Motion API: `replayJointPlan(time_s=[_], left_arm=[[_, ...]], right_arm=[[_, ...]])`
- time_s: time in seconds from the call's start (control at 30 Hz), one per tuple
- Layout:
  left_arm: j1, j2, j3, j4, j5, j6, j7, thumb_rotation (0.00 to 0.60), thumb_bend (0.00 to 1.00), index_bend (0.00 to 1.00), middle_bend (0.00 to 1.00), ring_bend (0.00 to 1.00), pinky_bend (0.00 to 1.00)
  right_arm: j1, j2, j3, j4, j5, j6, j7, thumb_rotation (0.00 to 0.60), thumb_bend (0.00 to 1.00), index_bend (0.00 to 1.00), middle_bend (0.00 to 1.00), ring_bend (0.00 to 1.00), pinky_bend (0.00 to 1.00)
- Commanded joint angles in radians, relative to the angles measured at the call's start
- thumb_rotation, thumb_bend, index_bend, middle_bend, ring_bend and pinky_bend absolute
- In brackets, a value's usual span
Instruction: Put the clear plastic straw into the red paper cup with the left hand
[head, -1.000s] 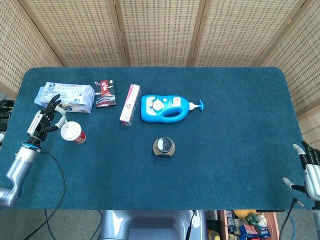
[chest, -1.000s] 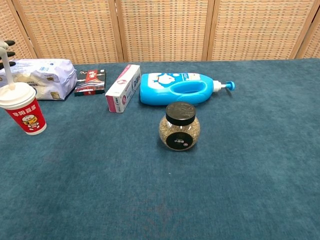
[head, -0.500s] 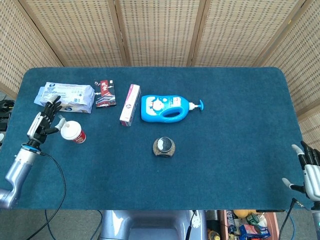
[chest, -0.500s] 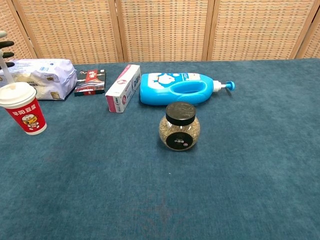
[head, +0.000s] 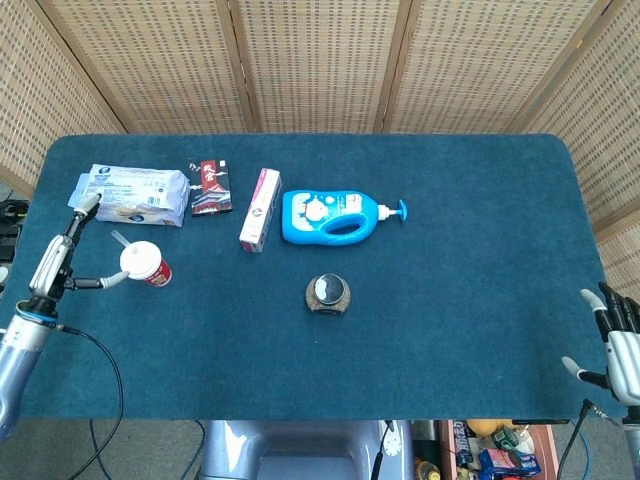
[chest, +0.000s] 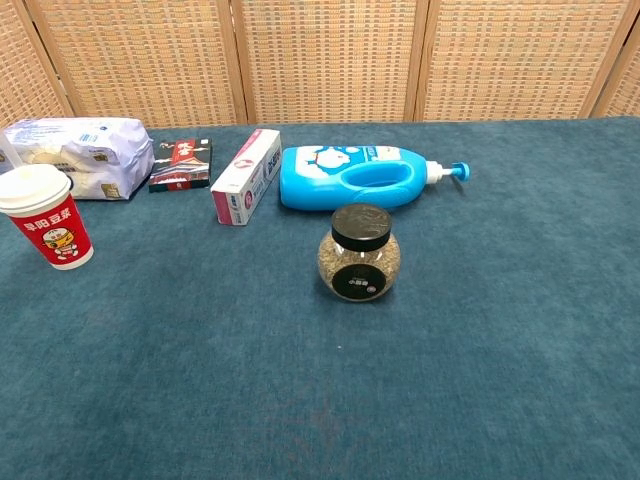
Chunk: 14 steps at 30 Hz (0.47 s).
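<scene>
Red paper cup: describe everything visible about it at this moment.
The red paper cup stands upright on the blue table cloth near the robot's left edge, in front of the white packet. It has a white lid, red walls with a cartoon face and white characters. In the head view a thin clear straw sticks up from the lid, tilted. The left hand is beside it, open, not touching.
</scene>
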Motion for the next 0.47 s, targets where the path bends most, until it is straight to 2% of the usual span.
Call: replayJointPlan(time_s=[0.03,0.1,0.2,0.3,0.37,0.47], left_arm=[[0.144,0.147,0.057,-0.330,-0.025,0.124,0.647,0.600,0.00,0.00,0.00,0.00,0.00],[0.182,0.167,0.077,-0.421,-0.051,0.140,0.837,0.600,0.00,0.00,0.00,0.00,0.00],[0.211,0.194,0.095,-0.524,-0.084,0.140,0.997,0.600,0.00,0.00,0.00,0.00,0.00],[0.253,0.221,0.121,-0.657,-0.120,0.163,1.224,0.600,0.00,0.00,0.00,0.00,0.00],[0.267,0.225,0.126,-0.712,-0.130,0.176,1.308,0.600,0.00,0.00,0.00,0.00,0.00],[0.279,0.224,0.134,-0.746,-0.114,0.186,1.363,0.600,0.00,0.00,0.00,0.00,0.00]], right_arm=[[-0.004,0.004,-0.004,-0.005,-0.012,0.010,0.003,0.600,0.00,0.00,0.00,0.00,0.00],[-0.007,0.008,-0.006,-0.009,-0.023,0.021,0.004,0.600,0.00,0.00,0.00,0.00,0.00],[-0.012,0.012,-0.007,-0.013,-0.032,0.035,0.006,0.600,0.00,0.00,0.00,0.00,0.00],[-0.023,0.012,-0.004,-0.012,-0.045,0.074,-0.027,0.600,0.00,0.00,0.00,0.00,0.00],[-0.028,0.005,-0.001,-0.013,-0.050,0.093,-0.050,0.600,0.00,0.00,0.00,0.00,0.00],[-0.032,0.004,0.000,-0.016,-0.053,0.105,-0.059,0.600,0.00,0.00,0.00,0.00,0.00]])
